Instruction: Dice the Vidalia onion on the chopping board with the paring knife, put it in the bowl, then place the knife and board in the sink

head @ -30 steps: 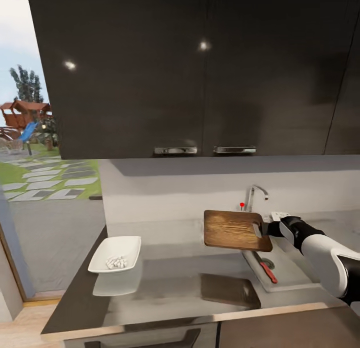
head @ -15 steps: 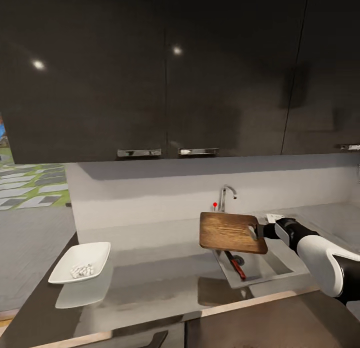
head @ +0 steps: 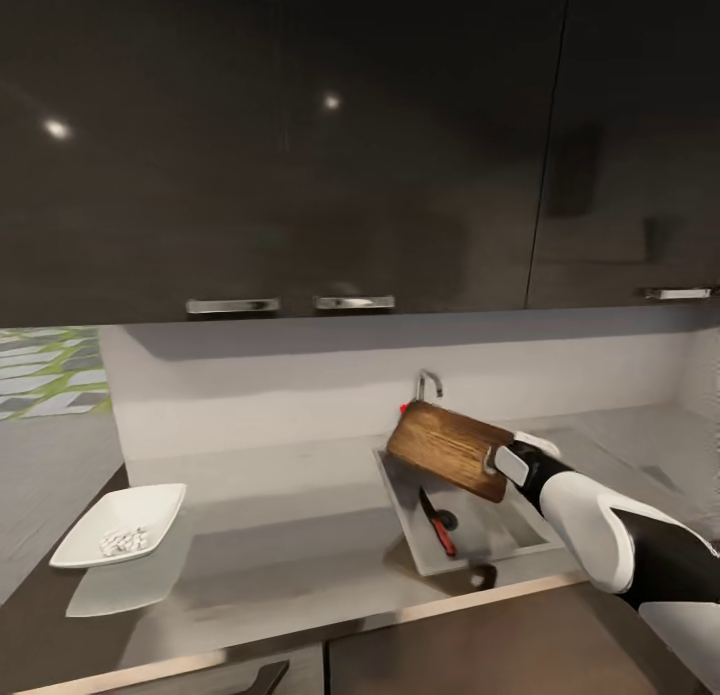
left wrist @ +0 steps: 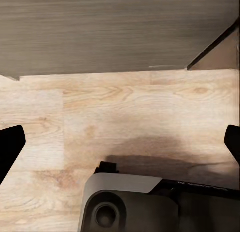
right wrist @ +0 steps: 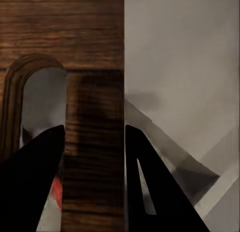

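My right gripper [head: 497, 462] is shut on the handle end of the brown wooden chopping board [head: 445, 447], which hangs tilted above the back of the steel sink [head: 505, 530]. In the right wrist view the black fingers [right wrist: 150, 187] clamp the board [right wrist: 90, 51] beside its handle slot. The paring knife [head: 437, 524], red-handled, lies in the basin below the board. On the countertop [head: 280, 535] at the far left stands the white bowl [head: 150, 505] holding the diced onion [head: 122, 541] as small white pieces. My left gripper [left wrist: 121, 142] is open, low over the wood floor.
A chrome tap [head: 428, 383] rises behind the board. Dark wall cabinets [head: 300, 145] hang close above the worktop. The robot's base [left wrist: 130, 204] and a cabinet front [left wrist: 115, 31] appear in the left wrist view.
The head camera has swung right, shifting the scene left. The board has gone from level to tilted and sits farther back over the basin, still in my right gripper.
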